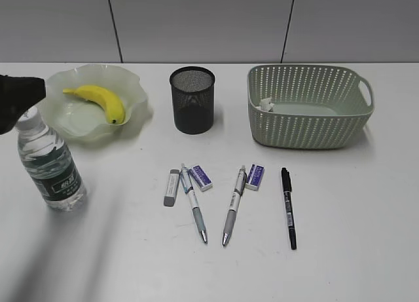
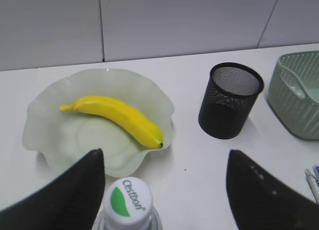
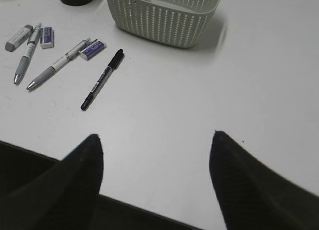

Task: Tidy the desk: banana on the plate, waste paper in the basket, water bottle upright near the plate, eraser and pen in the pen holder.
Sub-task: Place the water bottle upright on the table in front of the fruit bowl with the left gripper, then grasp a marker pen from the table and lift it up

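Observation:
The banana (image 1: 98, 100) lies in the ruffled pale-green plate (image 1: 75, 122) at the back left of the desk (image 1: 353, 236). The water bottle (image 1: 51, 164) stands upright in front of the plate. My left gripper (image 2: 163, 157) is open just above it, with the white cap (image 2: 128, 202) beside its left finger. The black mesh pen holder (image 1: 192, 99) looks empty. The waste paper (image 1: 266, 105) lies in the basket (image 1: 308, 128). Three erasers (image 1: 201, 177) and three pens (image 1: 234, 205) lie on the desk. My right gripper (image 3: 157, 137) is open and empty.
The erasers and pens lie in a row in front of the pen holder, with a black pen (image 1: 288, 207) at the right end. My right gripper hangs over the desk's front edge (image 3: 149, 210), right of the pens.

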Controlling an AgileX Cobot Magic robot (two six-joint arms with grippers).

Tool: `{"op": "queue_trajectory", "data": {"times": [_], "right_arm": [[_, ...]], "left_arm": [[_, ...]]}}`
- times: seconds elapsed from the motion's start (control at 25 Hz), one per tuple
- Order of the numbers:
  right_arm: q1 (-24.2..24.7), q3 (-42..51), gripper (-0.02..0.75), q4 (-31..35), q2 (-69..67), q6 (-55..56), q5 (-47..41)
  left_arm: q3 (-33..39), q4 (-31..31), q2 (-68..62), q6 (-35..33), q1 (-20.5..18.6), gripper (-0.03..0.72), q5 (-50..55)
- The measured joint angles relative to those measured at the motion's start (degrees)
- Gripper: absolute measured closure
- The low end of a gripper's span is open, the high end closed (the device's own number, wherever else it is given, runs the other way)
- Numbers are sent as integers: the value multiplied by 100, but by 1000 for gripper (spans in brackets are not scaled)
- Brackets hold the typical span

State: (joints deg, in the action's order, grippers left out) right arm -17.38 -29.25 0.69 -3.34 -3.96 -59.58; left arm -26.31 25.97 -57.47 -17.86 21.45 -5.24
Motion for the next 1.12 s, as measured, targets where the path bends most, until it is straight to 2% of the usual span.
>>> {"op": "queue_trajectory", "data": {"times": [0.12, 0.28, 0.44, 0.64, 0.8, 1.12], "right_arm": [[0, 0, 209, 0, 0, 0, 0], [0, 0, 210, 0, 0, 0, 0], [0, 0, 210, 0, 0, 0, 5], [0, 0, 210, 0, 0, 0, 5], [0, 0, 210, 0, 0, 0, 7], [0, 0, 210, 0, 0, 0, 12]], "left_arm": [[-52, -482, 536, 0, -39, 127, 787], [-469, -1059, 968, 0, -329, 155, 2579], [-910, -1191, 1426, 100, -636, 176, 4512], [-957, -1305, 1859, 343, -838, 193, 6319], [-958, -1601, 2564, 692, -851, 207, 6828], [-596, -1881, 4371, 1019, -855, 235, 6835]]}}
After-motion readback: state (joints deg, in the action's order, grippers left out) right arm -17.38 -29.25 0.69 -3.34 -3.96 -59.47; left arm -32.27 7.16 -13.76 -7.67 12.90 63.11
